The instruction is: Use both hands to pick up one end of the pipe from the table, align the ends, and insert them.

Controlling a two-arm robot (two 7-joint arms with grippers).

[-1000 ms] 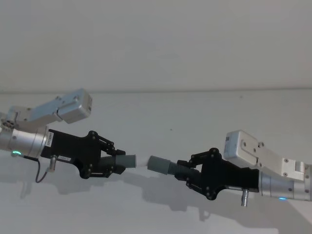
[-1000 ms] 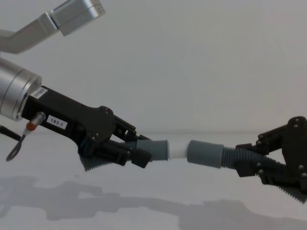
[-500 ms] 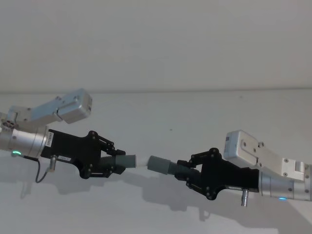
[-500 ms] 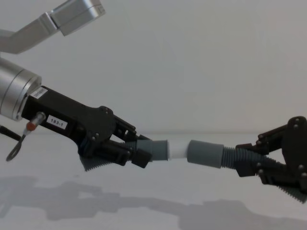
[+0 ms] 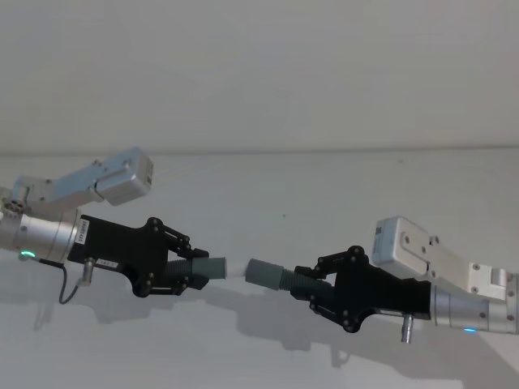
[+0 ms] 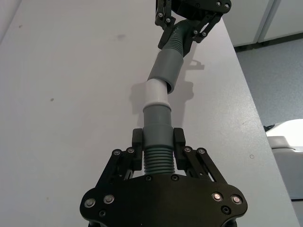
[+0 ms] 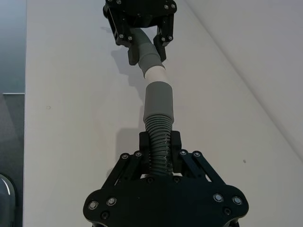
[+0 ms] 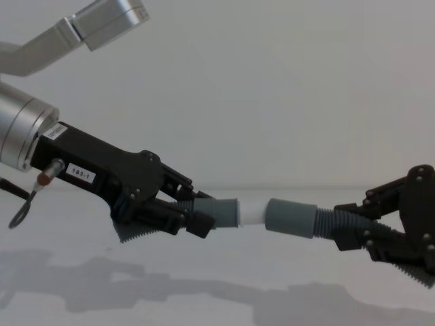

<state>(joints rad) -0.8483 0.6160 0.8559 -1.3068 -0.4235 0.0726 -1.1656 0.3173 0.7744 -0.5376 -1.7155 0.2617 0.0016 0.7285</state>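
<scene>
Two pipe pieces held above the table (image 5: 268,182), ends facing. Left gripper (image 8: 178,214) clamped on the white-tipped piece (image 8: 221,211), left of the gap between the ends. Right gripper (image 8: 353,227) clamped on the ribbed piece (image 8: 309,221), right of that gap. White tip (image 8: 251,212) right at the mouth of the grey socket (image 8: 290,217), roughly in line; whether the tip is already slightly inside, cannot tell. Both pieces clear of the table.
</scene>
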